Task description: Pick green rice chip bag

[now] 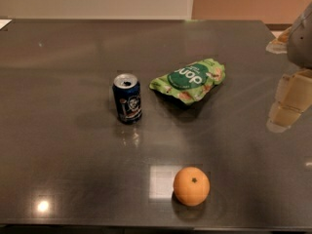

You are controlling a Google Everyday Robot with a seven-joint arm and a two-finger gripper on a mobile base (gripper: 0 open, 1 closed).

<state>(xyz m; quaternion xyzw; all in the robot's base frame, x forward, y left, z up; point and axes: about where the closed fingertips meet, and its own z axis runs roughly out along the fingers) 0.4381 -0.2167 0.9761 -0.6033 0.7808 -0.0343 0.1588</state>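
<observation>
Camera view: approach step. Hand (pixel 288 101) at right edge, well apart from green chip bag (pixel 189 80); it is spread. Next: reach left, descend onto bag.

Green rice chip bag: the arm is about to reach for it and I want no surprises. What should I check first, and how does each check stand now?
1. Green rice chip bag fully in view, lying on the table: ok.
2. Nothing rests on the bag: ok.
3. Blue can stands apart, to the bag's left: ok.
4. Orange sits apart, toward the near edge: ok.
5. Gripper above the bag: not ok; it is at the view's right edge.
</observation>
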